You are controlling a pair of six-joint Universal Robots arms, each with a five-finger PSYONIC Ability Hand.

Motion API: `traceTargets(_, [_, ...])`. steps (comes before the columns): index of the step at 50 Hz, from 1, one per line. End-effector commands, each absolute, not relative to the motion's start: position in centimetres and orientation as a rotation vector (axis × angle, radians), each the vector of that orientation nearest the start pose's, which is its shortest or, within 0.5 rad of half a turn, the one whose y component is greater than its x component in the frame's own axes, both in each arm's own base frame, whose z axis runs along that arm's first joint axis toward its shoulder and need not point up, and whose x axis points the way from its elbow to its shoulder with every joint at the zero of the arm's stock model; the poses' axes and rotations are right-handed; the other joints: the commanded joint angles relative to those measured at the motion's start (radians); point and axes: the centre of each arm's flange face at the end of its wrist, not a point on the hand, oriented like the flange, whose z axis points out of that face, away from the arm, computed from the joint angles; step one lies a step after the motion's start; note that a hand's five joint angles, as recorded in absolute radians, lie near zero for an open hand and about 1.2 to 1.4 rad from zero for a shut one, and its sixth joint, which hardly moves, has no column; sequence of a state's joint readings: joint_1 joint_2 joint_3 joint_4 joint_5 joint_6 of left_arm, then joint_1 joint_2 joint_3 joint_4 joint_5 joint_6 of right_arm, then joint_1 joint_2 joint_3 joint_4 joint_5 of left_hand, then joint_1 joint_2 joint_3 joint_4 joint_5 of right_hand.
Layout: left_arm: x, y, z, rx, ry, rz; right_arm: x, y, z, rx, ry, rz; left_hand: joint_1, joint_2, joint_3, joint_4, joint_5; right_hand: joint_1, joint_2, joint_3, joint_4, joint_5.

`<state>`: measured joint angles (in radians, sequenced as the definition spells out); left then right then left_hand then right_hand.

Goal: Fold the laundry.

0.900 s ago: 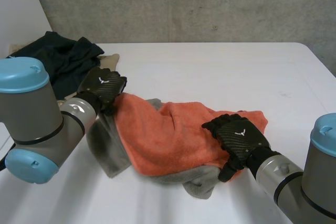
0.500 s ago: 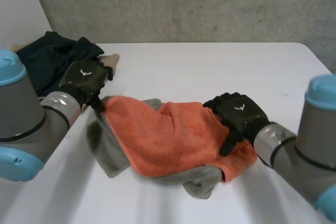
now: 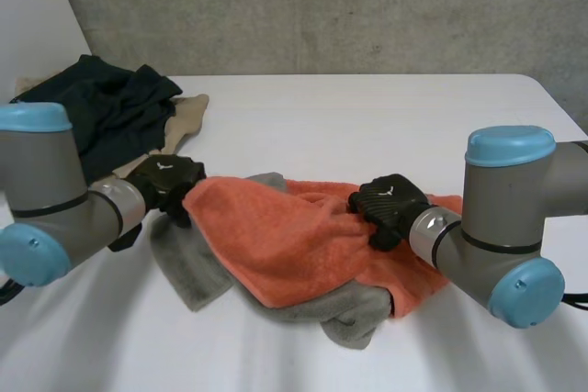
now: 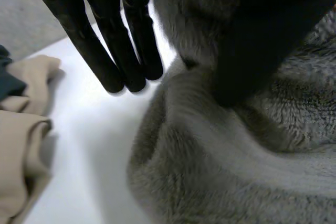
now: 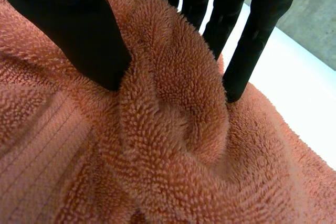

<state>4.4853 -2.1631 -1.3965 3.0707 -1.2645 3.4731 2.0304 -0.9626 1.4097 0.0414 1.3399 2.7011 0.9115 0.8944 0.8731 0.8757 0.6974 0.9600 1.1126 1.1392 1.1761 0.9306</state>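
Observation:
An orange towel (image 3: 294, 236) lies crumpled mid-table over a grey towel (image 3: 188, 268) that sticks out at its left and front. My left hand (image 3: 165, 183) is at the towels' left edge. In the left wrist view, grey pile (image 4: 220, 150) rises between its straight fingers (image 4: 105, 45) and its thumb, which presses into the cloth. My right hand (image 3: 388, 208) sits on the right part of the orange towel. In the right wrist view, its thumb and fingers (image 5: 247, 40) pinch a raised ridge of orange pile (image 5: 168, 93).
A dark garment pile (image 3: 101, 107) and a beige cloth (image 3: 184, 115) lie at the back left, and the beige cloth (image 4: 21, 129) is close beside my left hand's fingers. A concrete wall stands behind the table. Bare white table (image 3: 386, 117) stretches behind and right of the towels.
My left hand has come down and nearer, but the towels' left edge stayed about where it was. My right hand closed on the orange towel, bunching a ridge, and its arm swung round.

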Motion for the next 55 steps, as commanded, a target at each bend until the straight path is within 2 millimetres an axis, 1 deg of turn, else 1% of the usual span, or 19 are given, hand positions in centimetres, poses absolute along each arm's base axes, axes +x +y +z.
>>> traceTargets(1, [-24.6, -33.4, 16.8, 1.022, 2.652, -1.763, 28.4, -27.6, 16.5, -1.177, 2.158, -1.652, 0.485, 0.502, 0.523, 0.521, 0.524, 0.436, 0.284, 0.257, 0.220, 0.291])
traceTargets(3, [-24.4, -33.8, 18.4, 0.978, 2.615, -1.816, 27.8, -28.2, 17.9, -1.134, 2.138, -1.726, 0.485, 0.502, 0.523, 0.521, 0.524, 0.436, 0.284, 0.257, 0.220, 0.291])
traceTargets(7, [-23.2, -34.9, 23.9, 0.780, 2.490, -2.038, 26.4, -29.2, 21.5, -1.020, 2.077, -1.883, 0.485, 0.502, 0.523, 0.521, 0.524, 0.436, 0.284, 0.257, 0.220, 0.291])
traceTargets(8, [-22.4, -35.4, 26.5, 0.692, 2.409, -2.147, 25.9, -29.4, 22.9, -0.978, 2.059, -1.924, 0.485, 0.502, 0.523, 0.521, 0.524, 0.436, 0.284, 0.257, 0.220, 0.291])
traceTargets(11, [-21.1, -36.3, 30.5, 0.548, 2.248, -2.320, 25.2, -29.8, 24.6, -0.917, 2.035, -1.981, 0.485, 0.502, 0.523, 0.521, 0.524, 0.436, 0.284, 0.257, 0.220, 0.291])
traceTargets(12, [-20.1, -36.9, 33.1, 0.449, 2.123, -2.424, 24.7, -29.9, 25.5, -0.889, 2.022, -2.009, 0.485, 0.502, 0.523, 0.521, 0.524, 0.436, 0.284, 0.257, 0.220, 0.291])
traceTargets(15, [-18.3, -37.8, 37.1, 0.297, 1.912, -2.543, 24.2, -30.2, 26.5, -0.864, 2.003, -2.036, 0.485, 0.502, 0.523, 0.521, 0.524, 0.436, 0.284, 0.257, 0.220, 0.291])
traceTargets(16, [-16.4, -39.0, 39.0, 0.171, 1.805, -2.564, 24.0, -30.3, 26.8, -0.864, 2.000, -2.040, 0.485, 0.502, 0.523, 0.521, 0.524, 0.436, 0.284, 0.257, 0.220, 0.291])
traceTargets(20, [-12.1, -41.8, 41.7, -0.029, 1.660, -2.531, 23.9, -30.1, 26.4, -0.895, 2.011, -1.997, 0.485, 0.502, 0.523, 0.521, 0.524, 0.436, 0.284, 0.257, 0.220, 0.291])
traceTargets(22, [-11.2, -42.9, 41.9, -0.053, 1.646, -2.515, 24.0, -30.0, 25.9, -0.911, 2.024, -1.969, 0.485, 0.502, 0.523, 0.521, 0.524, 0.436, 0.284, 0.257, 0.220, 0.291])
traceTargets(27, [-10.4, -45.7, 39.6, -0.025, 1.728, -2.420, 24.8, -29.2, 23.8, -0.977, 2.068, -1.866, 0.485, 0.502, 0.523, 0.521, 0.524, 0.436, 0.284, 0.257, 0.220, 0.291])
traceTargets(31, [-10.6, -47.3, 35.7, 0.046, 1.829, -2.293, 25.4, -28.4, 22.3, -1.037, 2.091, -1.805, 0.485, 0.502, 0.523, 0.521, 0.524, 0.436, 0.284, 0.257, 0.220, 0.291])
traceTargets(35, [-11.7, -47.4, 32.1, 0.144, 1.942, -2.179, 26.1, -27.8, 21.1, -1.075, 2.096, -1.759, -0.306, -0.289, -0.267, -0.270, -0.266, 0.436, 0.284, 0.257, 0.220, 0.291])
traceTargets(36, [-12.4, -47.0, 30.9, 0.195, 1.986, -2.139, 26.2, -27.7, 20.9, -1.079, 2.100, -1.748, -0.610, -0.593, -0.571, -0.574, -0.570, 0.436, 0.284, 0.257, 0.220, 0.291])
traceTargets(37, [-12.8, -46.7, 30.5, 0.225, 2.000, -2.127, 26.3, -27.6, 20.7, -1.084, 2.101, -1.742, -0.737, -0.720, -0.699, -0.701, -0.697, 0.436, 0.284, 0.257, 0.220, 0.291])
traceTargets(42, [-14.9, -44.2, 28.3, 0.391, 2.083, -2.056, 26.4, -27.4, 20.5, -1.091, 2.103, -1.729, -0.737, -0.720, -0.699, -0.701, -0.697, 0.436, 0.284, 0.257, 0.220, 0.291])
traceTargets(49, [-19.0, -37.7, 23.6, 0.742, 2.280, -1.914, 26.5, -27.1, 20.1, -1.104, 2.102, -1.714, -0.737, -0.720, -0.699, -0.701, -0.697, 0.436, 0.284, 0.257, 0.220, 0.291])
traceTargets(51, [-19.7, -36.9, 21.8, 0.842, 2.273, -1.899, 26.6, -27.0, 19.9, -1.114, 2.103, -1.704, -0.737, -0.720, -0.699, -0.701, -0.697, 0.436, 0.284, 0.257, 0.220, 0.291])
traceTargets(55, [-20.0, -38.1, 18.8, 0.901, 2.184, -1.898, 26.9, -26.8, 19.5, -1.136, 2.096, -1.687, -0.737, -0.720, -0.699, -0.701, -0.697, 0.436, 0.284, 0.257, 0.220, 0.291])
